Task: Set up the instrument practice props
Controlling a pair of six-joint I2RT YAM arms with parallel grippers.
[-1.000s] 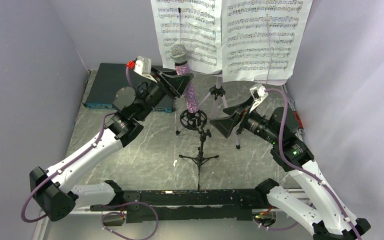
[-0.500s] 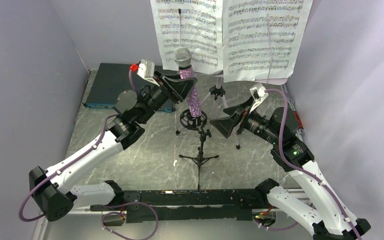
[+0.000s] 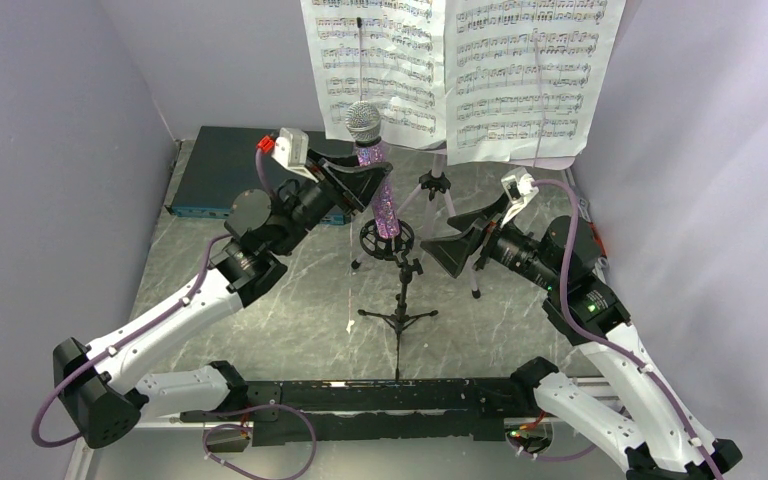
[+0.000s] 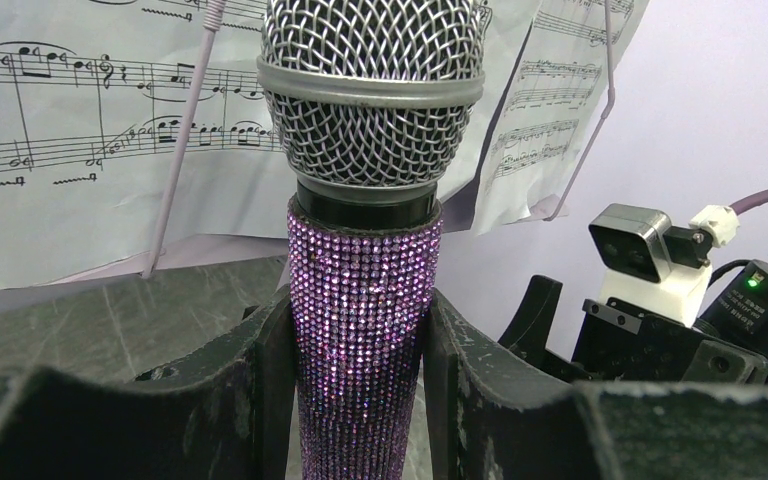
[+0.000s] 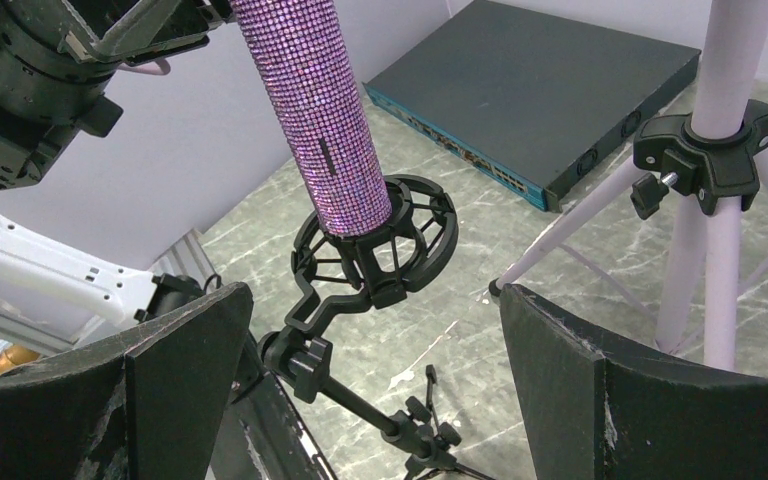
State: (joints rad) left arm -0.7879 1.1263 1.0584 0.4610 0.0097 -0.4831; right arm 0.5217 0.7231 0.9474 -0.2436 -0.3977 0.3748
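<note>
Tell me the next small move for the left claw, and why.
Probably press the glittery purple microphone slightly deeper into the mic stand's ring mount. The left claw grips its body, its tail sits only just inside the ring, and the right claw hangs open nearby.

The sheet-music pages (image 3: 460, 70) run off the far edge and hide the desk of the music stand (image 3: 437, 187); the left arm (image 3: 170, 320) covers the dark box's (image 3: 215, 160) right end.
</note>
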